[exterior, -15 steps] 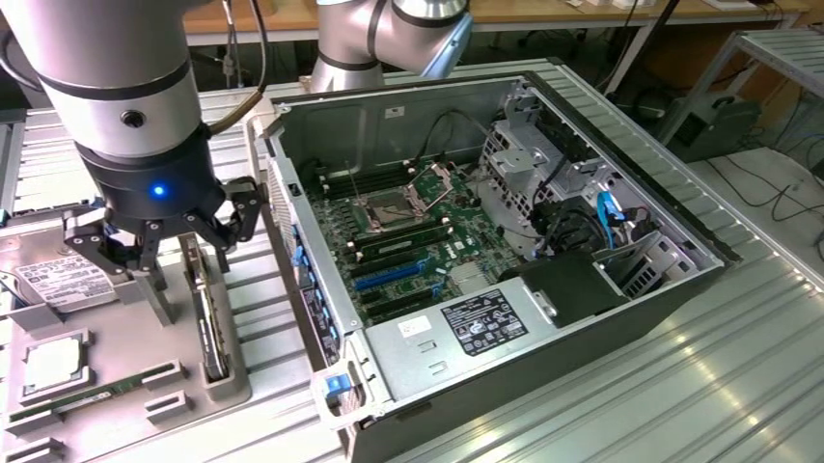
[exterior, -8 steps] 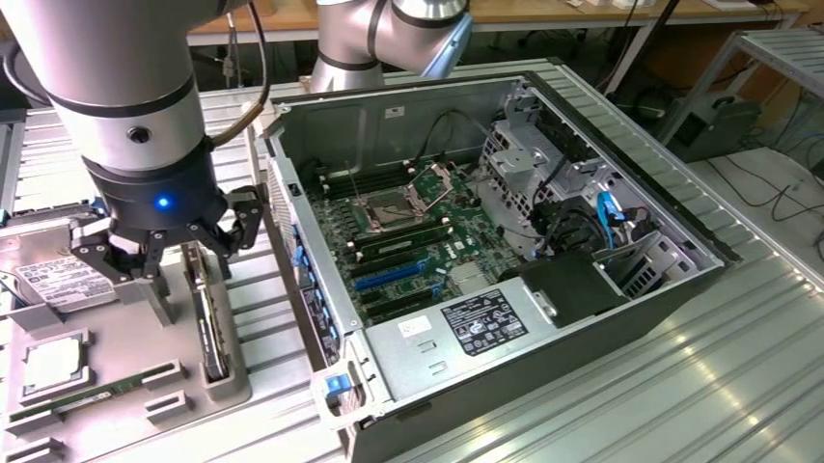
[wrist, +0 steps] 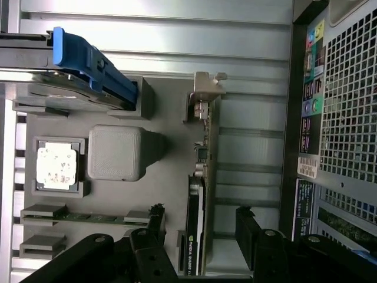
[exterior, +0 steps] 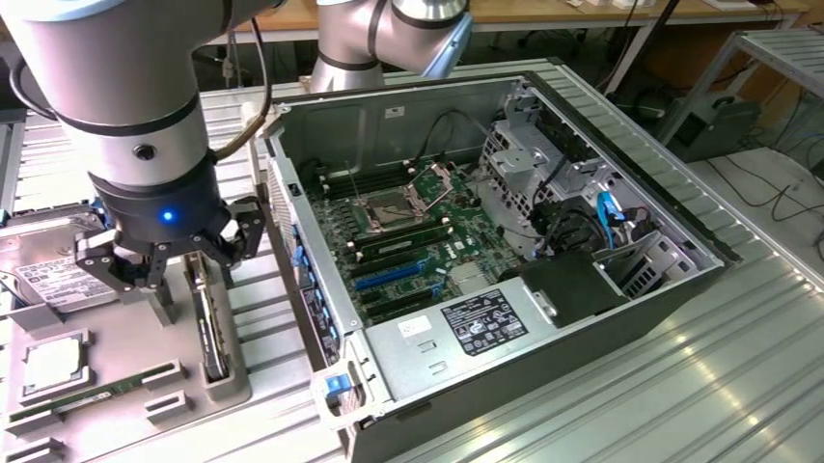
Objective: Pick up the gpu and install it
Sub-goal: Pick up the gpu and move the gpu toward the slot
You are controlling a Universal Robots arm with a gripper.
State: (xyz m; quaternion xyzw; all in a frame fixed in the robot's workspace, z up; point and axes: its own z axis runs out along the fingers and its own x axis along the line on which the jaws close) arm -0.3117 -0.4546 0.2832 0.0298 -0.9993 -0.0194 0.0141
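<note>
On the ribbed metal table (exterior: pixel 721 386), a grey plastic tray (exterior: pixel 129 333) lies beside the open black computer case (exterior: pixel 515 241). The green and black gpu card (exterior: pixel 208 333) (wrist: pixel 203 147) stands on edge in it. The black pincer (exterior: pixel 174 277) (wrist: pixel 200 223) hangs wide open above, with gaps both sides.

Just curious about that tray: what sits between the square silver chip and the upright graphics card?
A plain grey rounded block stands between the chip and the gpu, as the wrist view shows.

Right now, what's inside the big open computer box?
Inside the computer case: a green motherboard, blue slots, cables and a silver labelled box. That box hides whatever lies beneath it.
</note>
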